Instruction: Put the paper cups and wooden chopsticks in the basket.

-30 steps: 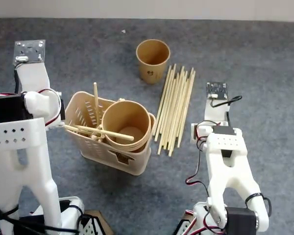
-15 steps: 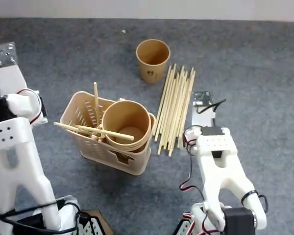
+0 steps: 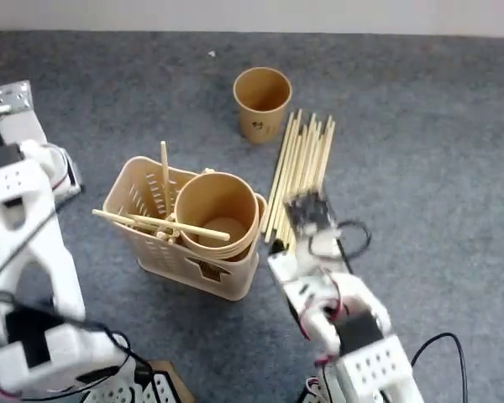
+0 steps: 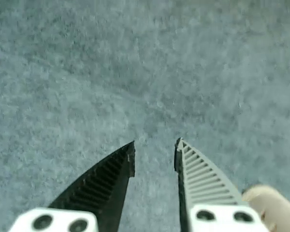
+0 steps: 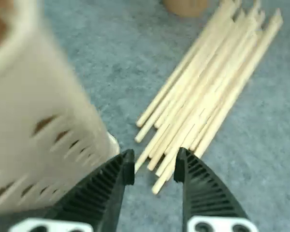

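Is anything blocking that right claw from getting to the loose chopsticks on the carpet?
Nothing visible does. The right gripper hangs open right at the near ends of the chopsticks, with no other thing between them. The basket stands close beside the gripper, off to one side, not in its path.

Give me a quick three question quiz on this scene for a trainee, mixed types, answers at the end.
1. True or false: the lone cup outside the basket stands upright.
2. The right gripper hangs over: A) the lone cup, B) the loose chopsticks, C) the basket's inside.
3. Fill in: the left gripper is ____ above bare carpet.
Key: 1 true; 2 B; 3 open.
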`<action>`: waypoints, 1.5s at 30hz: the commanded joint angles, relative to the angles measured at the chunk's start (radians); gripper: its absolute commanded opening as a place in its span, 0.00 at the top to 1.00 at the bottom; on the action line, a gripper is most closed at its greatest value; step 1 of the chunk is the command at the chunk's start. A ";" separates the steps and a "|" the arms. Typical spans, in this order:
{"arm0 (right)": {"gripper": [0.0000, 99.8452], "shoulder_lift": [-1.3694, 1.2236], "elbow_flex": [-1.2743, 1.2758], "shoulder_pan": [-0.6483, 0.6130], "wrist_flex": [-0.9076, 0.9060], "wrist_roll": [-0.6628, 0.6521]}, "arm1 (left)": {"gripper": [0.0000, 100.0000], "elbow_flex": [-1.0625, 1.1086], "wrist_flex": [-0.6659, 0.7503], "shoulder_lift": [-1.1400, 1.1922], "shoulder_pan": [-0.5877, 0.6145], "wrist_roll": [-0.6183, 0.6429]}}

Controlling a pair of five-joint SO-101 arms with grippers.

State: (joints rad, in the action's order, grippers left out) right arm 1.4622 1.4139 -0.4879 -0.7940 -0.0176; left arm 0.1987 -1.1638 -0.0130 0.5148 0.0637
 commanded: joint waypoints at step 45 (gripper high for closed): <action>0.85 0.351 -0.053 -0.636 -0.254 -0.037 | 0.83 -0.949 -0.284 0.840 -0.211 0.023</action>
State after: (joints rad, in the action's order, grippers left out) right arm 1.8151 1.3848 -1.1017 -1.0856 -0.0990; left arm -0.7158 -1.4431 0.8431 0.3399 0.0729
